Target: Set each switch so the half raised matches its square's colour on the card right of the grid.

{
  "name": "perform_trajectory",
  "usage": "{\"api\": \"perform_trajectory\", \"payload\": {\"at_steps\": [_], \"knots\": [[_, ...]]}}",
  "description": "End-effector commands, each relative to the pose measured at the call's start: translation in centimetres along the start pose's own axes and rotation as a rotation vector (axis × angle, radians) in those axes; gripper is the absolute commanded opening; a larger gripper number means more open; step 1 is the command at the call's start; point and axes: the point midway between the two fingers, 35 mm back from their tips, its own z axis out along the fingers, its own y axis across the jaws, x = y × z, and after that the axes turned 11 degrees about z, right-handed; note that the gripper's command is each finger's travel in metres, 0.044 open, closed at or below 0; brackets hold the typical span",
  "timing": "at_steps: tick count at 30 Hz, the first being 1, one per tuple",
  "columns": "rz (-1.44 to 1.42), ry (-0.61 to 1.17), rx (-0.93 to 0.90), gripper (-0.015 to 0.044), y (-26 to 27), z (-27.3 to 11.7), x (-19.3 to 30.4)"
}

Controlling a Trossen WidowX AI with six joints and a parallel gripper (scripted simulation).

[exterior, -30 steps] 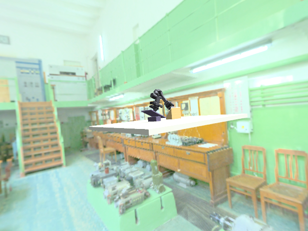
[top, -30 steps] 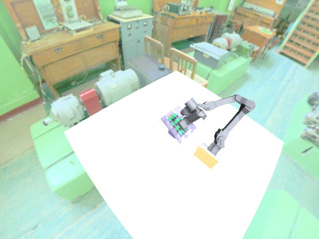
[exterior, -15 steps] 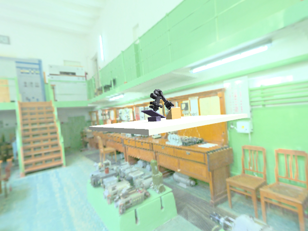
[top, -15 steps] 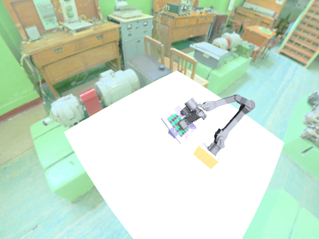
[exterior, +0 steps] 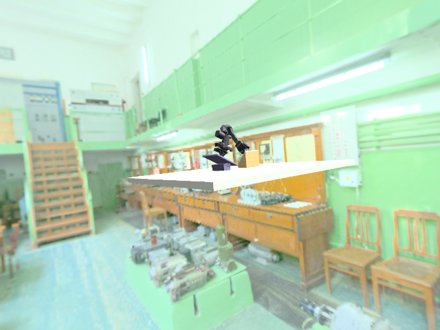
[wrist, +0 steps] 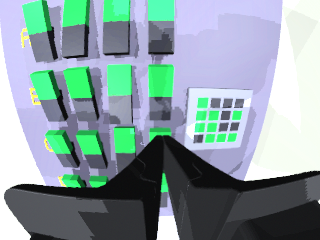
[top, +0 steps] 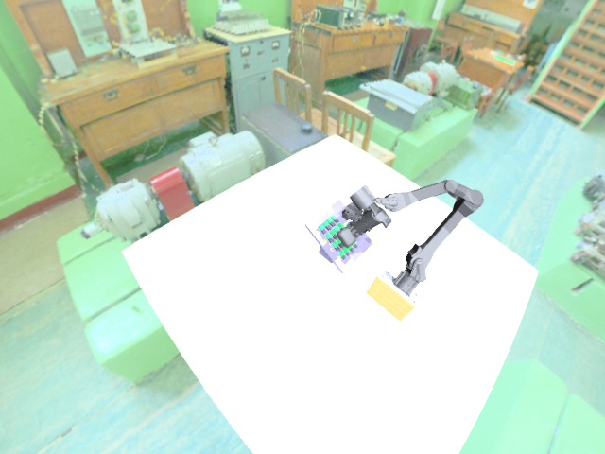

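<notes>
The purple panel [top: 363, 242] [exterior: 217, 158] [wrist: 220, 45] carries a grid of green and dark grey rocker switches. In the wrist view, the far row's leftmost switch [wrist: 39, 30] looks raised at its green half; the other three there look raised at the dark half. In the second row, the third switch [wrist: 120, 94] looks dark-raised, the others green-raised. The card [wrist: 219, 119] reads, far row first: green, dark, dark, dark; green, green, dark, green; green, green, dark, dark; dark, green, green, green. My gripper [wrist: 162, 142] [top: 346, 238] is shut and empty, over the third row's rightmost switch, hiding most of it and much of the nearest row.
An orange block [top: 390, 299] [exterior: 251, 159] stands beside the arm's base on the white table [top: 273, 317] [exterior: 192, 179]. The arm [top: 441, 235] arches from its base over to the panel. The panel is tilted on a purple stand [exterior: 221, 166].
</notes>
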Motion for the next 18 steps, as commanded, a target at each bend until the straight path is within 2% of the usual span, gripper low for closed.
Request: {"api": "perform_trajectory", "payload": {"at_steps": [1, 13, 18], "knots": [[-0.003, 0.003, -0.005, 0.0000, 0.1, 0.1, 0.1], [0.000, 0.001, -0.001, 0.0000, 0.0, 0.0, 0.0], [-0.004, -0.015, -0.013, 0.0000, 0.2, -5.4, 0.2]]}}
